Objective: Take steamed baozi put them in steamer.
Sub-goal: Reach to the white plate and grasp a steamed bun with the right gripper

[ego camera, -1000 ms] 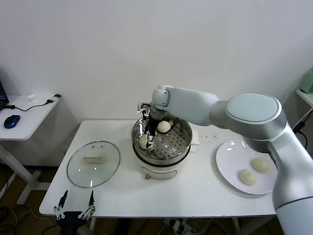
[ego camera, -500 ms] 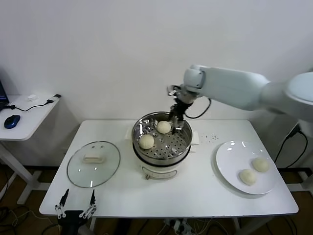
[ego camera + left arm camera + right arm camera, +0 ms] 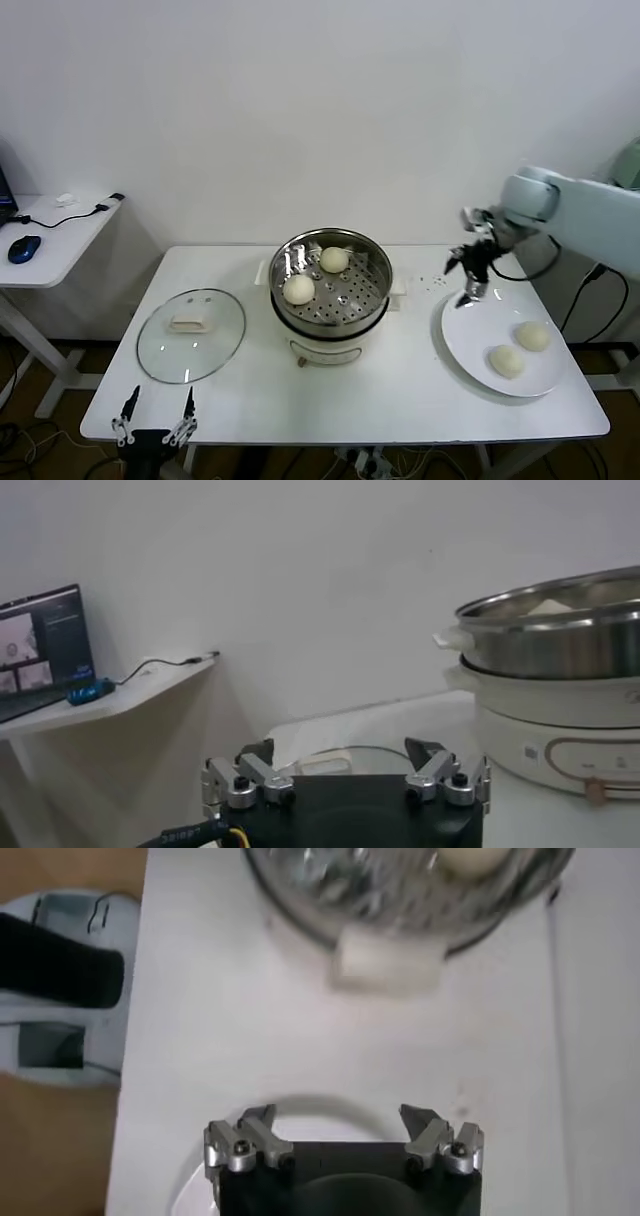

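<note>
Overhead, right hand gapes, seemingly empty, near plate; wrist view confirms.

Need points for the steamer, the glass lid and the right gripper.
steamer (image 3: 372,250): head view, on the back right of its steel rim.
glass lid (image 3: 215,345): head view, on bare glass right of the handle.
right gripper (image 3: 464,286): head view, midway between its open fingertips, above the plate's left edge.
</note>
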